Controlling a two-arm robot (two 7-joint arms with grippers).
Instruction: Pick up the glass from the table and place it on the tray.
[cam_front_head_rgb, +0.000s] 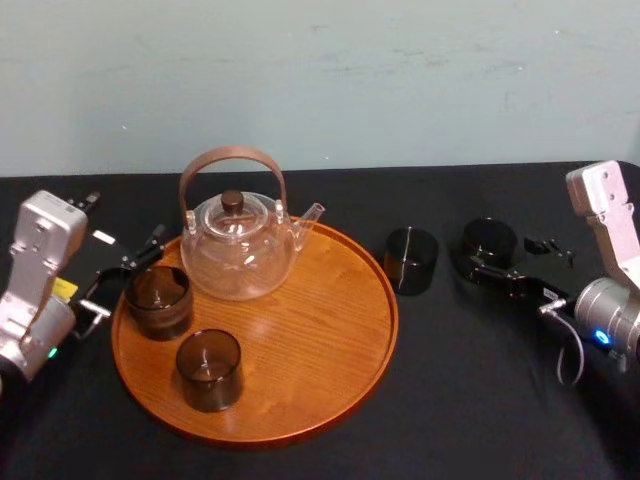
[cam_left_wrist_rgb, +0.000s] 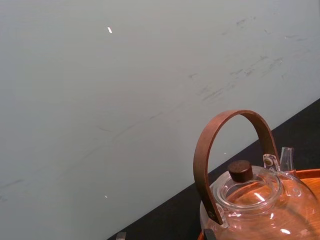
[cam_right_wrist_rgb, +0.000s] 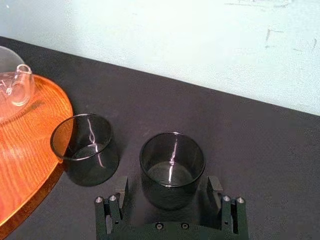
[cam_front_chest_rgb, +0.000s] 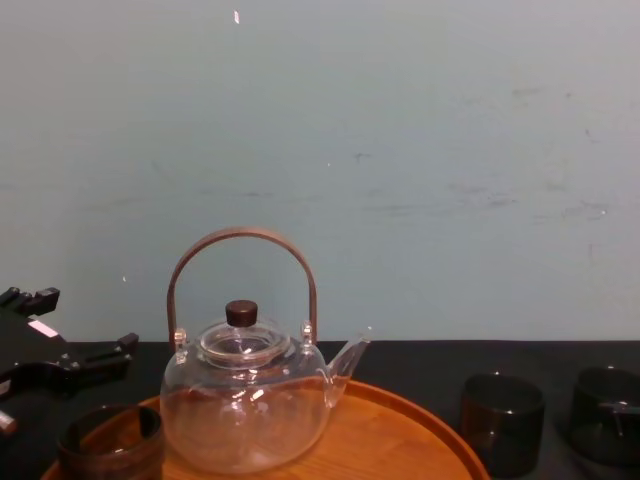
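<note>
Between the right gripper's (cam_right_wrist_rgb: 167, 189) jaws: a smoked glass (cam_right_wrist_rgb: 172, 167) stands upright, with a thin gap at each finger.
Outside the tray-side jaw: a second smoked glass (cam_right_wrist_rgb: 85, 155) blocks the way. It stands just beside the first and close to the tray (cam_right_wrist_rgb: 30, 165) rim.
Outside the other jaw: bare black tablecloth (cam_right_wrist_rgb: 270, 165), free.
Ahead of those jaws: open cloth up to the wall (cam_right_wrist_rgb: 165, 35).
Over the tray: the half towards the right jaws is bare wood. The glass teapot (cam_front_head_rgb: 238, 250) with its tall hoop handle stands at the far side.
Beside the left gripper's (cam_front_head_rgb: 132, 270) right jaw: a tray glass (cam_front_head_rgb: 158, 300) close by, the teapot just past it, and another glass (cam_front_head_rgb: 209, 368) nearer the robot.
</note>
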